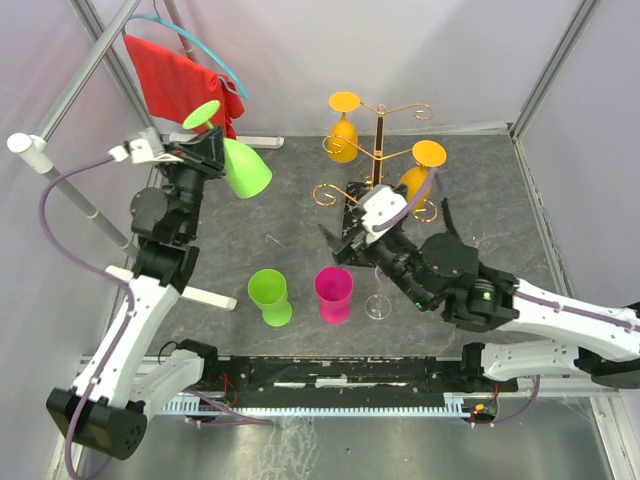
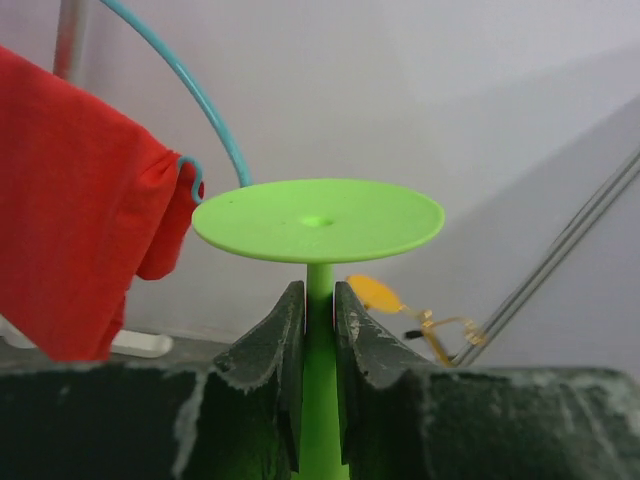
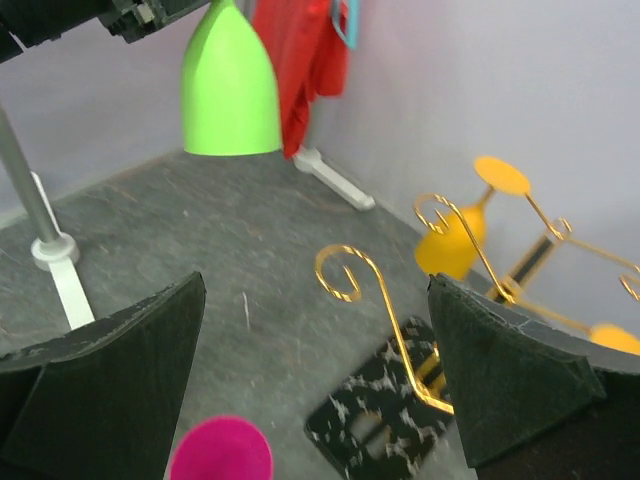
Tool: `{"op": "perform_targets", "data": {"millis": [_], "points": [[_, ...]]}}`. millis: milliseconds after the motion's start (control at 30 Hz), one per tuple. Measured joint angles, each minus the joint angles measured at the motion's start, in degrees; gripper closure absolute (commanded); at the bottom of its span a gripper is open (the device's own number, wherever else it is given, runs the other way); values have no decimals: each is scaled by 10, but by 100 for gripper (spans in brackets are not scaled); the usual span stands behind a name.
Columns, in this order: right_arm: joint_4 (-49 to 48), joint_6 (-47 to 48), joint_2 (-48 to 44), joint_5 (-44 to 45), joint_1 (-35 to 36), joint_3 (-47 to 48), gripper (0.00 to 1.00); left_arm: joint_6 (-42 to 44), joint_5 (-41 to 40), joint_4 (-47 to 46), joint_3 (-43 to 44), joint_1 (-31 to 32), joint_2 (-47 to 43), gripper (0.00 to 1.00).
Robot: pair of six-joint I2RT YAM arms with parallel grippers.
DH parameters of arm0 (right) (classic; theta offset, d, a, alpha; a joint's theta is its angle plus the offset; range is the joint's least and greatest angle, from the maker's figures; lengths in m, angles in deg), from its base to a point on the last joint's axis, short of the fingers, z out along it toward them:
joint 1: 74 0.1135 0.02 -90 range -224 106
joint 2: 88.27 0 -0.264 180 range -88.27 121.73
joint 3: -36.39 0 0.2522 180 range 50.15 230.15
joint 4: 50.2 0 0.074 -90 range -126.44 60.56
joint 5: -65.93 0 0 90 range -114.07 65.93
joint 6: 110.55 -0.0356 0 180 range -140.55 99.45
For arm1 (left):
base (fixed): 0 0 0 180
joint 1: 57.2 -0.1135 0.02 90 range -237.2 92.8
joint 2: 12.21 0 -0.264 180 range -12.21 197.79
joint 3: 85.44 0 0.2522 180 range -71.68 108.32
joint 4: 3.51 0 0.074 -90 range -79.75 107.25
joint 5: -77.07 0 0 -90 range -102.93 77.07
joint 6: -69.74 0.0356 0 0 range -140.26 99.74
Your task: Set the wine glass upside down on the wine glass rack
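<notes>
White-shell links with black joint housings on left arm (image 1: 128,325) and right arm (image 1: 570,312), purple cable (image 1: 58,190) running back from each claw, left gripper (image 2: 318,300) and right gripper (image 3: 315,290) both dark, grainy, wedge-fingered with pale scuffed edges, white block (image 1: 380,208) just behind right claw.

The lime-green wine glass (image 1: 240,165) is hanging upside down in the air, bowl mouth facing down and flat round foot (image 2: 318,220) on top, with the left claw (image 2: 318,300) pinching its stem. The wine glass rack (image 1: 378,150) is standing upright well to its right. Its gold curled arms are spreading over a black white-veined base (image 3: 375,415) resting on the worktop (image 1: 300,230).
</notes>
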Motion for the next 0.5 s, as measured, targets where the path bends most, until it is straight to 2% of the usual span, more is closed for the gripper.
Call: {"op": "perform_targets", "data": {"millis": [100, 233, 400, 500], "points": [[81, -32, -50, 47, 0, 1, 0, 118, 44, -59, -35, 0, 49, 97], [129, -56, -108, 76, 0, -7, 0, 204, 85, -87, -39, 0, 106, 97], [185, -79, -171, 106, 0, -20, 0, 246, 156, -134, -39, 0, 177, 97], [203, -83, -174, 117, 0, -20, 0, 249, 219, -163, -36, 0, 215, 97]]}}
